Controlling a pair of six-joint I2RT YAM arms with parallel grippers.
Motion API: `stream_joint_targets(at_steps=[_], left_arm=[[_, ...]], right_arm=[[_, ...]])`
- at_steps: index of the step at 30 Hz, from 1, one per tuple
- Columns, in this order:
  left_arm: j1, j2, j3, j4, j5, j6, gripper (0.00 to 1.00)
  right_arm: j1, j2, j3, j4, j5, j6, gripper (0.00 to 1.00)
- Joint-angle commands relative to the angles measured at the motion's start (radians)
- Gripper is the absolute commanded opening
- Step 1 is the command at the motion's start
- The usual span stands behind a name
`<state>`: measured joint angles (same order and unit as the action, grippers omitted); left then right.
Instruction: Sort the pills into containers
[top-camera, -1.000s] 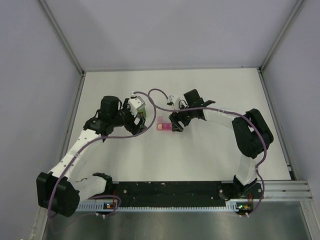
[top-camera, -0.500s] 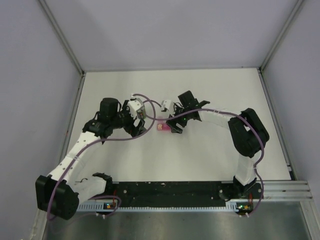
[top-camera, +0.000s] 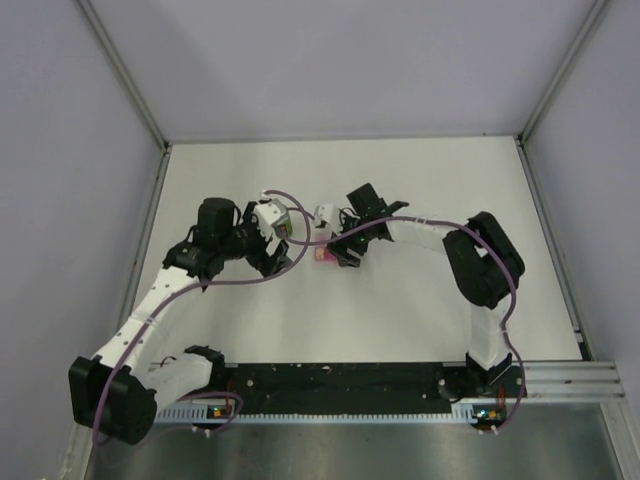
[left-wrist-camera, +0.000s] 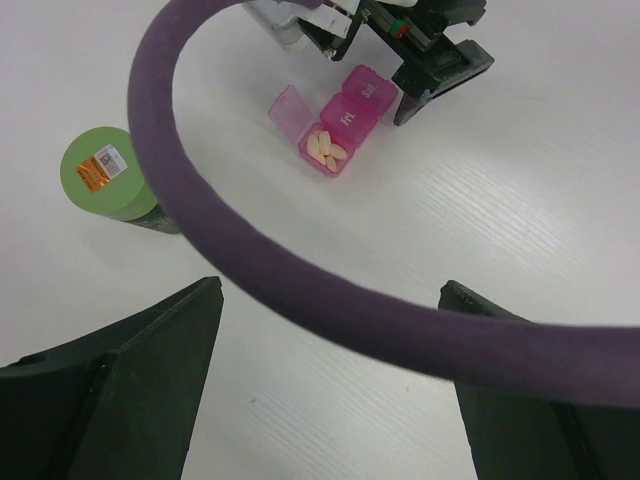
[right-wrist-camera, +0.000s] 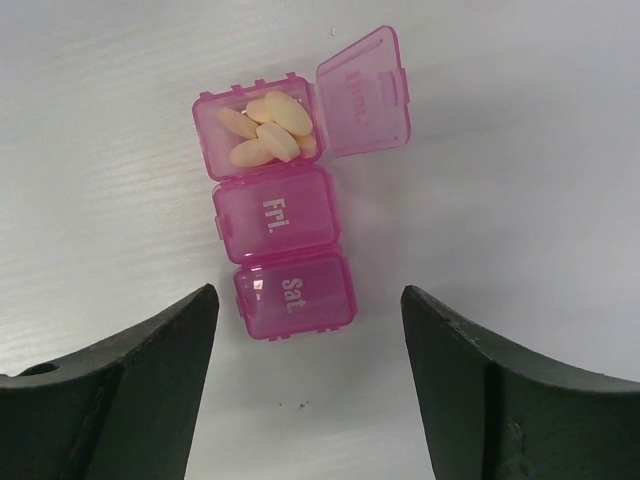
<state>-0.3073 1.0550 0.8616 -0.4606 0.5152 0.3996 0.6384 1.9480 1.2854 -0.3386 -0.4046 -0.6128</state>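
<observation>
The containers are one pink translucent pill box (right-wrist-camera: 275, 240) of three joined compartments lying on the white table (right-wrist-camera: 520, 200). Its end compartment stands open, lid (right-wrist-camera: 363, 92) flipped back, with several pale oval pills (right-wrist-camera: 265, 128) inside. The "Fri." and "Sat." compartments are closed. My right gripper (right-wrist-camera: 310, 390) is open just short of the "Sat." end, holding nothing. In the top view the box (top-camera: 322, 255) lies between the right gripper (top-camera: 343, 256) and my left gripper (top-camera: 280, 258). The left gripper (left-wrist-camera: 330, 400) is wide open over bare table, the box (left-wrist-camera: 340, 125) ahead of it.
A green bottle (left-wrist-camera: 103, 172) with a closed green cap stands left of the pill box, close by the left wrist (top-camera: 284, 222). A purple cable (left-wrist-camera: 300, 290) arcs across the left wrist view. Grey walls (top-camera: 100, 150) enclose the table.
The right arm has swung left, bringing its gripper closer to the pill box. The left arm has shifted only slightly. The pill box and bottle have stayed in place.
</observation>
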Motion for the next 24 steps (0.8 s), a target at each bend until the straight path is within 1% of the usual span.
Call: stream_joint_targets(at_steps=[1, 13, 15, 19, 24], left_arm=[[0.004, -0.027, -0.006, 0.008, 0.006, 0.019, 0.95], [0.005, -0.038, -0.016, 0.008, 0.0, 0.019, 0.95], [0.005, -0.041, -0.015, 0.008, -0.001, 0.019, 0.95], [0.008, -0.041, -0.018, 0.008, -0.001, 0.016, 0.95], [0.01, -0.041, -0.018, 0.007, -0.001, 0.015, 0.95]], right_arm=[[0.018, 0.022, 0.057, 0.006, -0.008, -0.028, 0.72], [0.024, 0.043, 0.063, 0.0, -0.019, -0.041, 0.64], [0.024, 0.042, 0.063, 0.001, -0.022, -0.041, 0.61], [0.024, 0.043, 0.058, 0.001, -0.025, -0.041, 0.49], [0.024, 0.039, 0.052, -0.002, -0.022, -0.039, 0.37]])
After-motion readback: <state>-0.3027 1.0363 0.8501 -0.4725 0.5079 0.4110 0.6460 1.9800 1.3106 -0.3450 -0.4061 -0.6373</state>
